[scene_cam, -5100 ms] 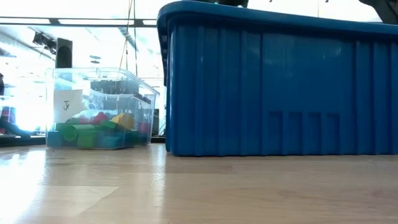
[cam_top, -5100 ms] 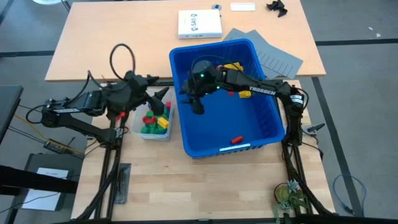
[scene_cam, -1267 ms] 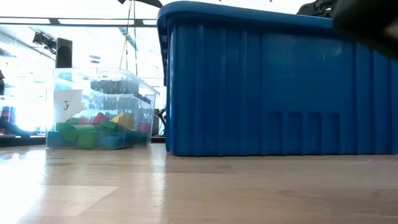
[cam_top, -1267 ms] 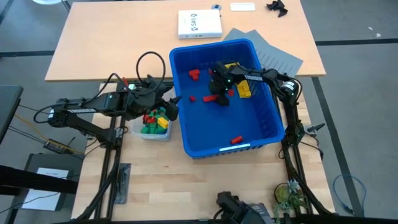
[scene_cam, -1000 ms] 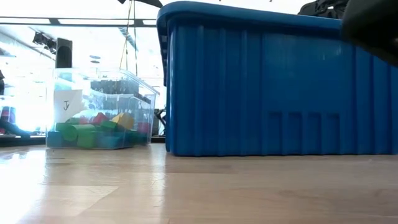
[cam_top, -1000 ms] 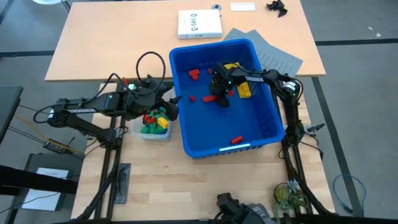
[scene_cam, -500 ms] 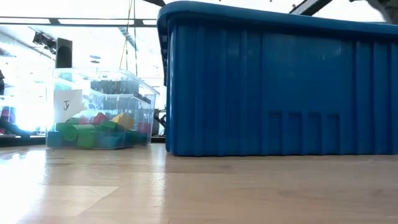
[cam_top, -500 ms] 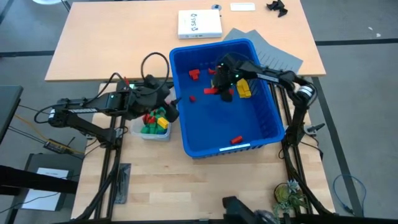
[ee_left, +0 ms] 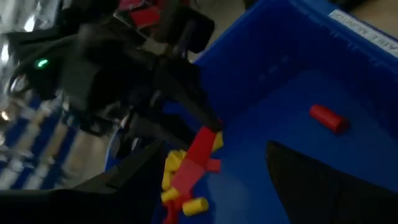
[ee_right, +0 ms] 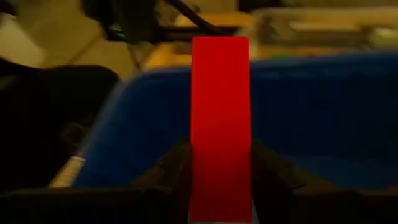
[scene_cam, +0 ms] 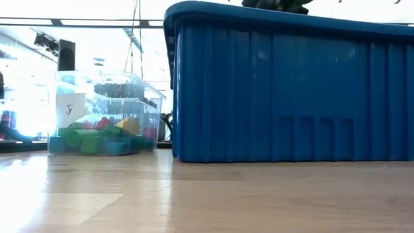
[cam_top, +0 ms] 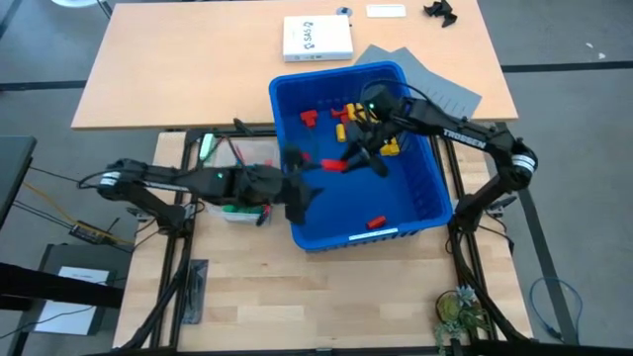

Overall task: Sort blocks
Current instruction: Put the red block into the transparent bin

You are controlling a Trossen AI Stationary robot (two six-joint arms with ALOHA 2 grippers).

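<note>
The large blue bin (cam_top: pixel 420 213) holds loose blocks: red ones (cam_top: pixel 310 117), yellow ones (cam_top: pixel 388 146) and a red cylinder (cam_top: pixel 376 222). My right gripper (cam_top: pixel 348 158) hangs over the bin's middle, shut on a long red block (cam_top: pixel 334 164). My left gripper (cam_top: pixel 302 198) reaches over the bin's left wall, open and holding nothing; it faces the red block (ee_left: pixel 198 155). The clear tub (scene_cam: pixel 103 113) stands left of the bin with green, red and yellow blocks (scene_cam: pixel 97 137) lying on its floor; in the high view my left arm covers most of it. My right gripper pinches the long red block near one end (ee_right: pixel 219 158) between its two fingers (ee_right: pixel 177 171). The block runs lengthwise out past the fingertips. The fingers slant down from the far right toward the table's near left. The block is lifted clear above the bin's floor.
A white box (cam_top: pixel 317 38) and grey sheets (cam_top: pixel 435 87) lie on the far table behind the bin. Bare wood (scene_cam: pixel 207 194) lies in front of the bin and the tub.
My right gripper has risen from the bin's floor with the long red block, which is now lifted clear, and has swung toward the bin's left side. My left gripper has moved right from above the tub to over the bin's left wall, rolling as it went.
</note>
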